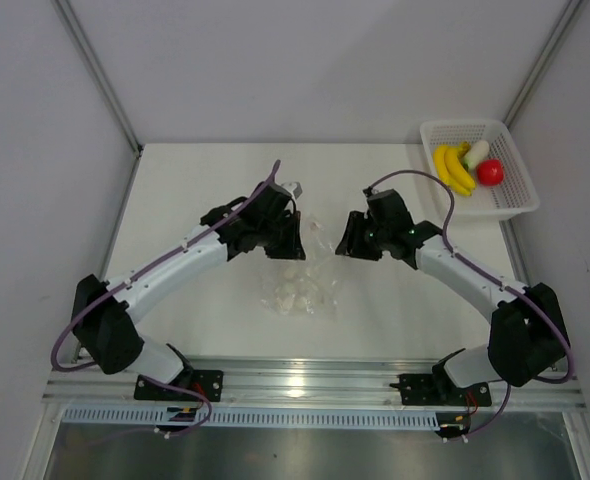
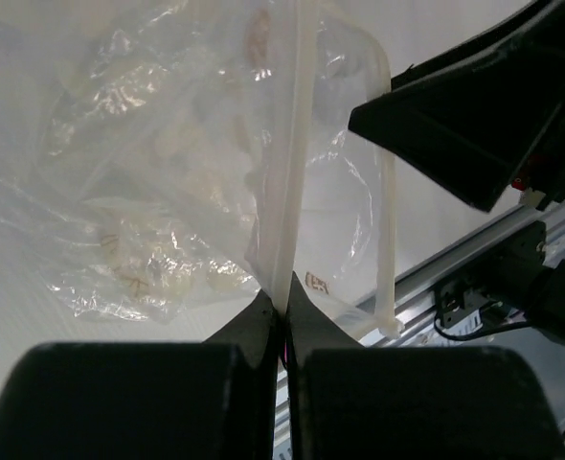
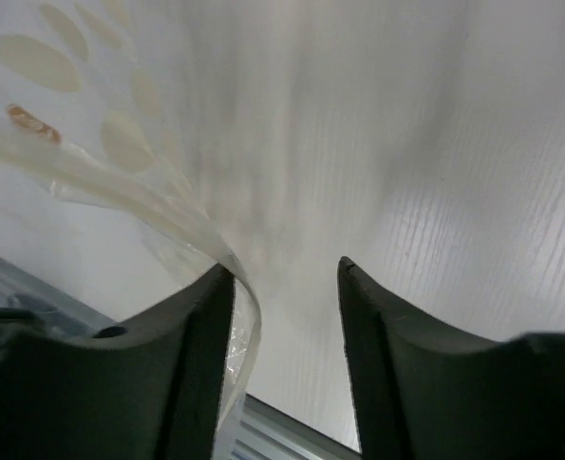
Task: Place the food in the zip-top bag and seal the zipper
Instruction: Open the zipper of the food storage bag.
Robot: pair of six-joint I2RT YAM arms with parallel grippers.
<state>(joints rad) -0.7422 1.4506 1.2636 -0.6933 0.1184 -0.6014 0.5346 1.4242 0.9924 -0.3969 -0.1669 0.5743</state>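
On the white bench (image 1: pixel 175 180), the left gripper (image 2: pixel 284 305) clenched the zipper (image 2: pixel 297 144) of the zip-top bag (image 1: pixel 300 290); the right gripper (image 3: pixel 287 270), jaws released, should pinch the opposite lip squarely.

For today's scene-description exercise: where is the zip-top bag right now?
In the top view the zip-top bag lies mid-table between the two arms, its edge pinched by the left gripper, well left of the white basket.

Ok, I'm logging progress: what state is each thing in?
zip-top bag: mouth parted, no food in it.
zipper: unsealed, strips apart.
left fingers: shut on the zipper.
right fingers: open, clamping nothing.
food: all lying in the white basket.
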